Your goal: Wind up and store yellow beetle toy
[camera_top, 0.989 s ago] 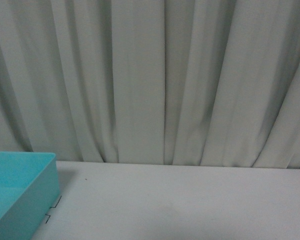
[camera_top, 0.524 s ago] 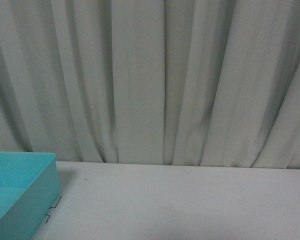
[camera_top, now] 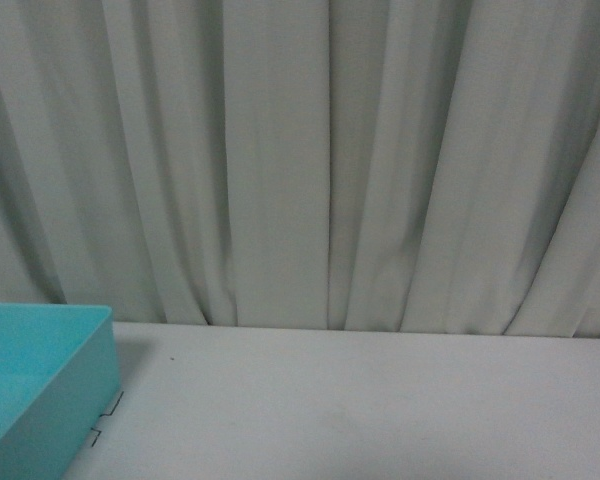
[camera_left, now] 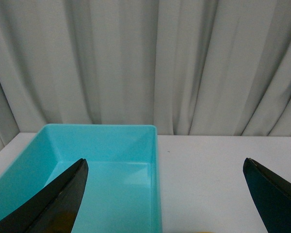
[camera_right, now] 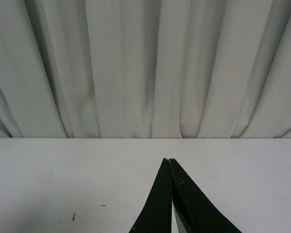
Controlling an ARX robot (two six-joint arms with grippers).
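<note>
While my left hand (camera_left: 165, 162) hangs with its two dark fingers (camera_left: 53, 204) spread wide apart, it faces a turquoise bin (camera_left: 102, 145) standing on the white desk (camera_left: 218, 165), close to the grey curtain (camera_left: 136, 63). In the front view the bin sits at the desk's left side. My right hand (camera_right: 168, 161) is closed, fingertips pressed together above the desk. A yellowish sliver (camera_left: 203, 231) shows at the edge of my left wrist view, just beside the bin; I cannot tell whether it is the yellow beetle toy.
</note>
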